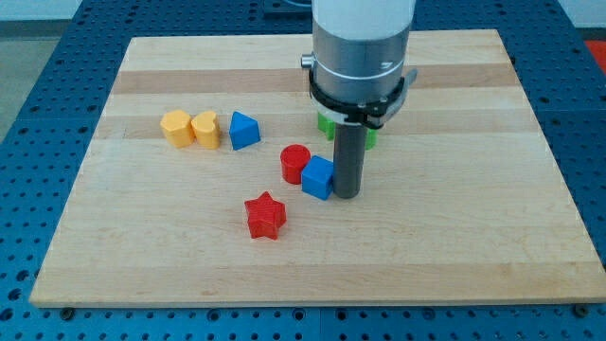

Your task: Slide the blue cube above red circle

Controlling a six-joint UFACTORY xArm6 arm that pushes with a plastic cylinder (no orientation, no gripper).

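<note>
The blue cube [318, 177] sits near the board's middle, touching the red circle [295, 163], a red cylinder, on that block's lower right. My tip [347, 193] stands right against the blue cube's right side. The rod rises from there to the grey arm body at the view's top.
A red star [265, 215] lies below and left of the cube. A blue triangular block [243, 130], a yellow heart [204, 129] and a yellow hexagon [176, 127] line up at the left. A green block [327, 124] is mostly hidden behind the arm. The wooden board [473, 237] ends on all sides.
</note>
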